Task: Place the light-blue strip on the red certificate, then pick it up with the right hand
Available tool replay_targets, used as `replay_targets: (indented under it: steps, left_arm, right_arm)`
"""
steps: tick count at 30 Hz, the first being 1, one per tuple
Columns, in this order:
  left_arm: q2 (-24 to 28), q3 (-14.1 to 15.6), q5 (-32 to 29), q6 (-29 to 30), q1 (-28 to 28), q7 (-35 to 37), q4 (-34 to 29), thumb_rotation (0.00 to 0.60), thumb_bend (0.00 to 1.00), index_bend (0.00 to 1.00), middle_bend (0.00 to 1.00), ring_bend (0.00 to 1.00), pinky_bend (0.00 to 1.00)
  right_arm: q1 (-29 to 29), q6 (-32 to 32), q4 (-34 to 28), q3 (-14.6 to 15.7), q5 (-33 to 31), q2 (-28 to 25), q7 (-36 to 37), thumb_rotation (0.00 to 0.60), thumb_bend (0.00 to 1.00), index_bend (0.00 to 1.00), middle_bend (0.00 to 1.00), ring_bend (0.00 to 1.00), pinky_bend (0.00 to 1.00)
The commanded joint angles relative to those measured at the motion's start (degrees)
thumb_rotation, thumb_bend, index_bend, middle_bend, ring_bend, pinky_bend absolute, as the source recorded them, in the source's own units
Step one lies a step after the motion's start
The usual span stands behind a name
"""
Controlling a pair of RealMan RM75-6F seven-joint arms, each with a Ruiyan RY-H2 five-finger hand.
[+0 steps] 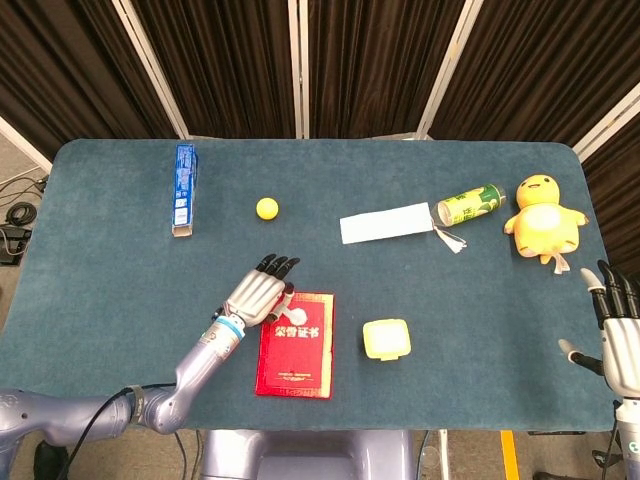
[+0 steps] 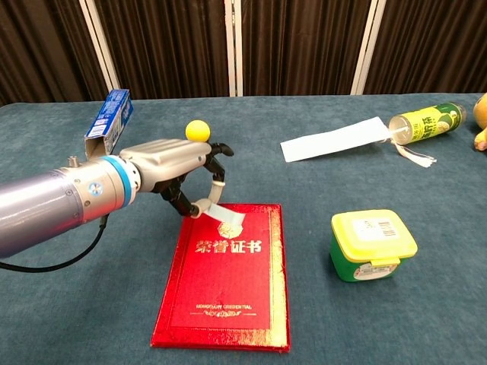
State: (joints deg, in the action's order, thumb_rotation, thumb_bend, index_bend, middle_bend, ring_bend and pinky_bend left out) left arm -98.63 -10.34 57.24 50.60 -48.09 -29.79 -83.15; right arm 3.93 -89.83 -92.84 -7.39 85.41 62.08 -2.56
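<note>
The red certificate [image 1: 294, 344] [image 2: 225, 275] lies flat near the table's front edge. My left hand [image 1: 257, 293] [image 2: 181, 173] hovers over its top left corner and pinches the light-blue strip [image 1: 298, 313] [image 2: 224, 214] between thumb and a finger. The strip's free end hangs down onto the top of the certificate. My right hand [image 1: 620, 335] is at the far right edge of the head view, fingers spread, holding nothing. The chest view does not show the right hand.
A blue box [image 1: 184, 188] [image 2: 108, 120] lies at the back left, a yellow ball [image 1: 266, 208] [image 2: 197, 131] behind the certificate. A white paper [image 1: 385, 222] [image 2: 335, 140], green can [image 1: 469, 205] [image 2: 426, 120] and yellow plush toy [image 1: 543, 220] sit back right. A yellow-lidded container [image 1: 386, 339] [image 2: 373, 244] stands right of the certificate.
</note>
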Motion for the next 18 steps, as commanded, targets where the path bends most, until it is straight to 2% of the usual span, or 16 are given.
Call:
replay_targets:
  steps: [1,7,11,13,18]
  left_arm:
    - [0.7,0.6,-0.4,-0.2,0.0,-0.3,-1.2,0.6,0.44,0.57,0.0,0.0,0.0]
    - [3.6,1.7,-1.2,-0.6,0.4,-0.5,-5.0,0.6,0.14,0.47,0.0,0.0,0.0]
    - [6.7,2.6,-0.4,-0.3,1.2,0.8,-8.9,0.6,0.05,0.44,0.0,0.0,0.0]
    - [8.5,3.4,0.3,-0.4,1.7,1.4,-10.8,0.6,0.01,0.4,0.0,0.0,0.0]
    - [10.6,4.2,1.2,-0.7,2.1,3.0,-13.1,0.6,0.0,0.34,0.0,0.0,0.0]
  right_arm:
    - [0.0,0.0,0.0,0.0,0.0,0.0,0.1,0.6,0.0,0.12,0.0,0.0,0.0]
    - [0.0,-0.1,0.0,-0.1,0.0,-0.1,0.3,0.6,0.0,0.12,0.0,0.0,0.0]
    - [0.0,-0.2,0.0,0.0,0.2,-0.1,0.2,0.6,0.0,0.12,0.0,0.0,0.0]
    - [0.0,-0.2,-0.1,0.1,0.3,0.0,0.1,0.6,0.0,0.12,0.0,0.0,0.0]
    - [0.0,-0.2,-0.4,0.2,0.6,0.1,-0.3,0.6,0.0,0.12,0.0,0.0,0.0]
